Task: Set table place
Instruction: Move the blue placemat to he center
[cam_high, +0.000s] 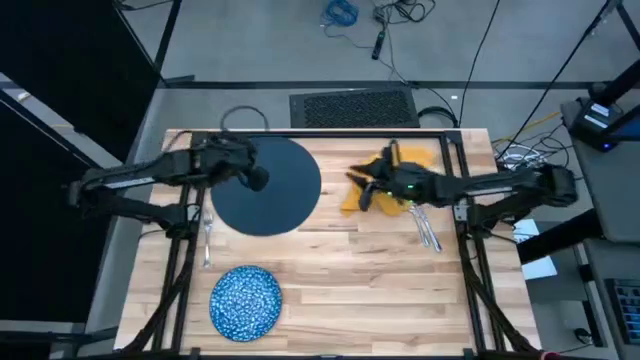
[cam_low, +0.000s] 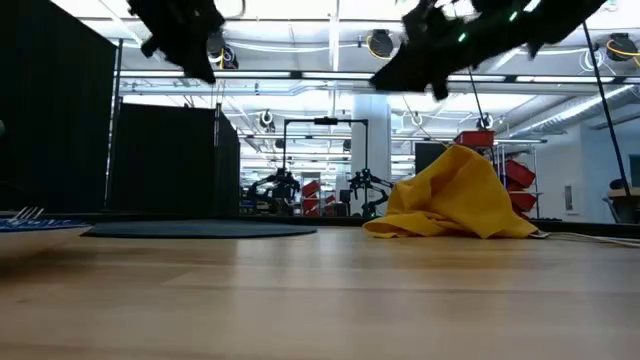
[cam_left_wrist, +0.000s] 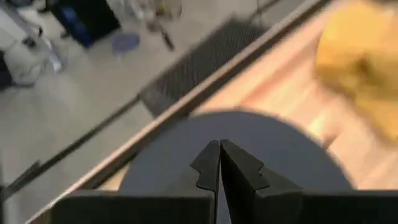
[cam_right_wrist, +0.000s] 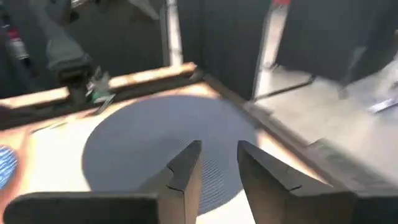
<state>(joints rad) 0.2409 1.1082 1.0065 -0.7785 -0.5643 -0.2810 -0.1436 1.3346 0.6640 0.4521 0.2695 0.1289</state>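
Note:
A dark blue-grey placemat (cam_high: 270, 190) lies flat on the table (cam_high: 340, 290), toward the far left. My left gripper (cam_high: 255, 176) hangs shut in the air above the placemat (cam_left_wrist: 261, 143), well clear of it in the low view (cam_low: 185, 40). A mustard-yellow napkin (cam_high: 405, 178) sits crumpled in a heap (cam_low: 455, 195) at the far right. My right gripper (cam_high: 358, 186) hovers open at the napkin's left edge, high above the table (cam_low: 420, 60); its wrist view looks toward the placemat (cam_right_wrist: 155, 143). A blue-and-white speckled dish (cam_high: 245, 301) rests near the front left.
A fork (cam_high: 207, 240) lies on the wood left of the placemat. Two more pieces of silver cutlery (cam_high: 428, 228) lie right of the napkin. The table's black frame (cam_high: 330, 131) runs along the far edge. Bare wood spreads across the middle and front right.

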